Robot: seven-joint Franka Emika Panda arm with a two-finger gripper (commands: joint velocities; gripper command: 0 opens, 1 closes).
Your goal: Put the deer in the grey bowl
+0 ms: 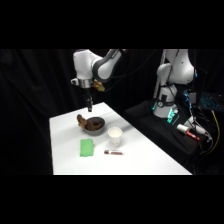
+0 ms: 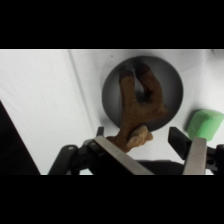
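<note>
Black curtains close off the room behind a white table (image 1: 145,160), and no writing or label can be read on anything in either view. On the table the grey bowl (image 1: 101,131) stands near the middle of the far part, with the deer (image 1: 88,122) lying in it and partly sticking out over the bowl's far-left rim. In the wrist view the brown toy's legs reach into the bowl while its other end hangs past the rim toward the camera. The gripper (image 1: 89,108) hangs just above the deer, apart from it, its fingers (image 2: 196,155) spread wide and holding nothing. A white cup (image 1: 115,137) stands just beside the bowl on its near right. A flat green object (image 1: 87,147) lies nearer the front, and a thin red-brown stick (image 1: 113,152) lies in front of the cup. To the right, off the table, the arm's base (image 1: 170,85) stands among cables and small lit devices.
</note>
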